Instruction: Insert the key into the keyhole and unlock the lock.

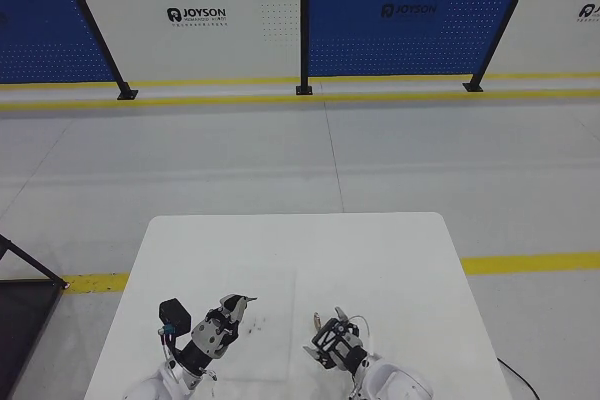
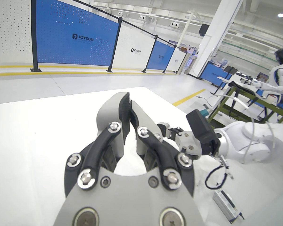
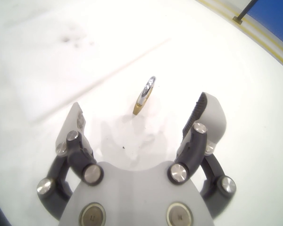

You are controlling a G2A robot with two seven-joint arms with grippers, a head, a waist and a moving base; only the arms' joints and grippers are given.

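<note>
Top view: left hand [image 1: 242, 301] is pressed together on a thin sliver, prob. the key [image 1: 251, 298], while the lock [image 1: 341, 313] stands on the desk [image 1: 380, 250] just ahead of the spread right hand [image 1: 338, 325], with the edges well apart. Left wrist view: pads [image 2: 125, 109] meet, w/ bare desk beyond. Right wrist view: lock [image 3: 146, 92] sits edge-on btw the open fingers [image 3: 210, 109], untouched, likely to be clamped for insertion.

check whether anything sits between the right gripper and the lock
Nothing visible does. The lock stands on bare table just ahead of the right gripper, in line with the gap between its open fingers.
</note>
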